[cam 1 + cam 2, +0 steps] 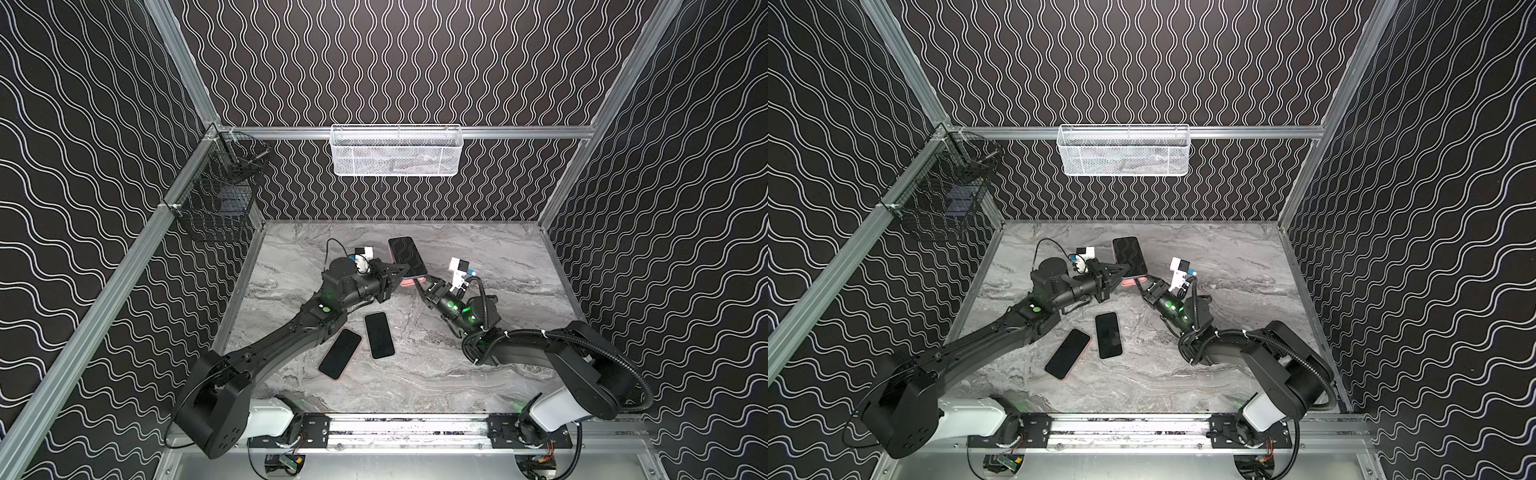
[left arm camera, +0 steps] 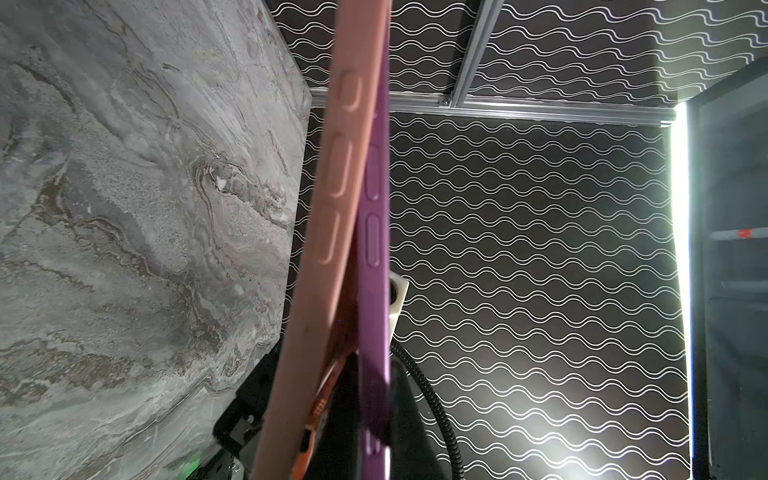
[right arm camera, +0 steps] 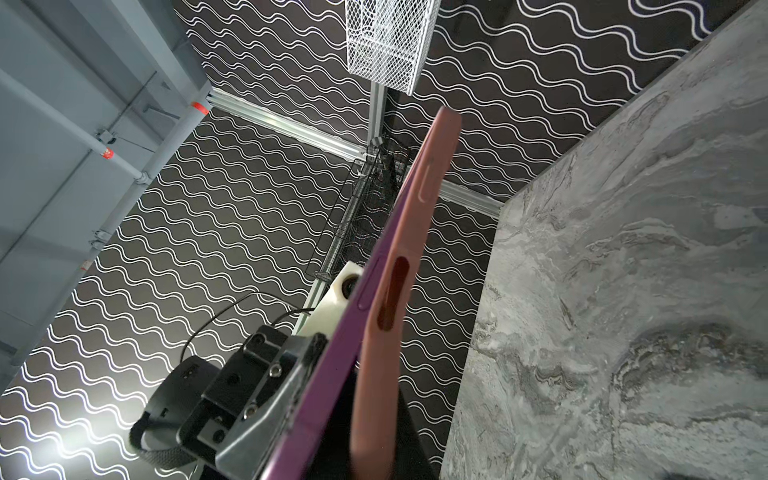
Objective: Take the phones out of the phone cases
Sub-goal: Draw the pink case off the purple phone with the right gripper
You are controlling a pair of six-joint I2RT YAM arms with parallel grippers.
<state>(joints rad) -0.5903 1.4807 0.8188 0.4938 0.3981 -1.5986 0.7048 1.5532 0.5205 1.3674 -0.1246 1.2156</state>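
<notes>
A purple phone (image 1: 407, 255) with a dark screen is held tilted above the middle of the marble table (image 1: 498, 257) in both top views. Its pink phone case (image 1: 408, 283) is peeled off at the lower end and still hugs the far end. My left gripper (image 1: 401, 271) is shut on the phone's freed lower edge. My right gripper (image 1: 419, 282) is shut on the loosened end of the case. The left wrist view shows the case (image 2: 328, 208) splitting away from the phone (image 2: 374, 291). In the right wrist view the case (image 3: 395, 291) stands apart from the phone (image 3: 332, 374).
Two other dark-screened phones (image 1: 340, 353) (image 1: 379, 335) lie flat on the table in front of the left arm. A white mesh basket (image 1: 397, 151) hangs on the back wall. A black wire basket (image 1: 216, 195) hangs on the left wall.
</notes>
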